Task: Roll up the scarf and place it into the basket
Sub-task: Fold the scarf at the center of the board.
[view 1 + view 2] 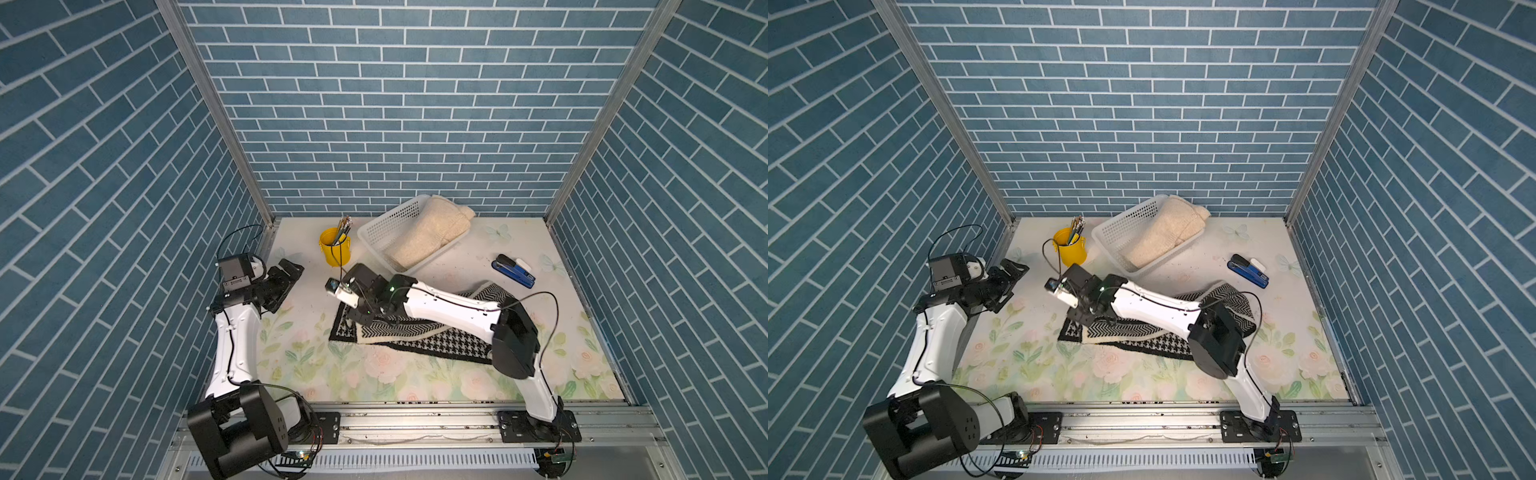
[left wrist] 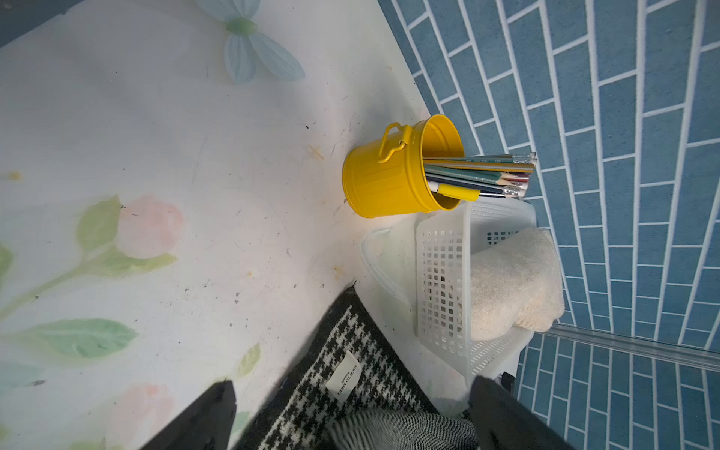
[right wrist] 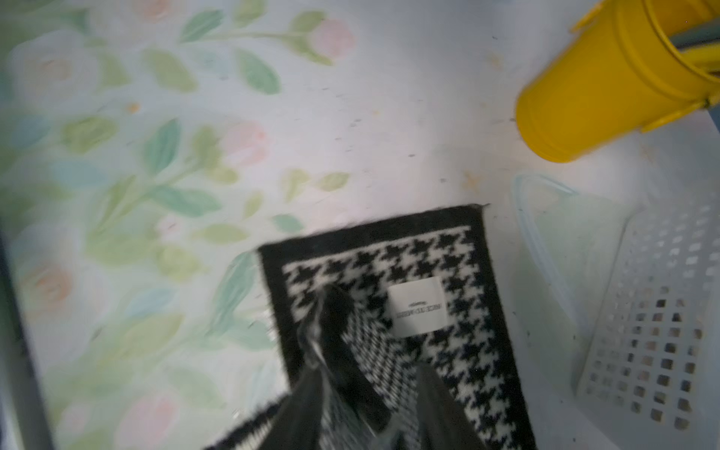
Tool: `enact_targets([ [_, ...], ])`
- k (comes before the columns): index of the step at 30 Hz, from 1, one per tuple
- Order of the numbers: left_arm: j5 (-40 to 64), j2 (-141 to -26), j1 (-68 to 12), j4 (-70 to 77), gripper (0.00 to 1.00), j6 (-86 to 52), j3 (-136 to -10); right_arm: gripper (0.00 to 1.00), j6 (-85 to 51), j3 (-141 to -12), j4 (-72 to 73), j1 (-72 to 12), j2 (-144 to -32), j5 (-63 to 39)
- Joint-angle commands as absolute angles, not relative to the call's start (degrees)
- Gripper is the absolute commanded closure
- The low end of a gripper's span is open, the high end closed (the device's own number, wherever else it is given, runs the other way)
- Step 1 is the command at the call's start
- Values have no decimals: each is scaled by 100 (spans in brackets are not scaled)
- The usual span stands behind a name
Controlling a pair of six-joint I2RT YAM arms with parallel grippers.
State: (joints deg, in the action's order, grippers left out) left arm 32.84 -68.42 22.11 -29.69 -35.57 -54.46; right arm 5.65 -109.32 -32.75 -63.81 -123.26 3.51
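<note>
Right wrist view gives us the closest look. The scarf (image 3: pixel 448 249) lies flat on the desk (image 3: pixel 350 117), its houndstooth end with the white label (image 3: pixel 419 306) face up and a herringbone layer folded over it. The right fingers (image 3: pixel 432 401) are over this left end, partly apart with cloth showing between them. The picture is blurred there, so we cannot tell whether they pinch the fold or only hover above it. We judge they are placed here because a roll has to start from one short end.

In both top views the scarf runs from that end, under the right arm, toward the right of the desk. It is doubled over but not yet rolled. The basket (image 1: pixel 376 235) sits just beyond it on the far side, and a beige towel (image 1: pixel 428 232) already fills much of it, so we expect only a tight roll will fit. A yellow bucket (image 1: pixel 334 247) of pencils stands just left of the basket, close enough to the scarf's end to be knocked. A blue stapler (image 1: pixel 513 272) lies well apart at the far right.

The left fingers (image 1: pixel 291 268) hover at the left edge of the desk, spread wide and holding nothing. They face the scarf, and we judge they are placed to steady the roll.
</note>
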Motion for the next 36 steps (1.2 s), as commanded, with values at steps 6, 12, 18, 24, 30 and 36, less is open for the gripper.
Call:
enact_targets([
  [6,3202,-6838,1925,-3144,0,-3331,-5583,31,-1166,-7567,-2558,-5285,-9110,1096],
  [12,3006,-6507,668,-3004,0,-3166,-5445,34,-2954,-4971,-2558,-3878,-6793,846],
  [18,2331,-6552,-881,-3311,0,-3123,-5270,38,-4106,-3187,-1657,-1879,-5371,-726],
  [24,1413,-6849,-1998,-3571,0,-3213,-5041,39,-4692,-2410,-1049,-559,-4705,-1702],
  [30,197,-7290,-3164,-3629,33,-3423,-4965,39,-4787,-2100,-55,343,-4951,-2825],
  [36,-504,-7871,-3593,-3524,28,-3569,-5043,38,-5048,-2014,1073,528,-5595,-3582],
])
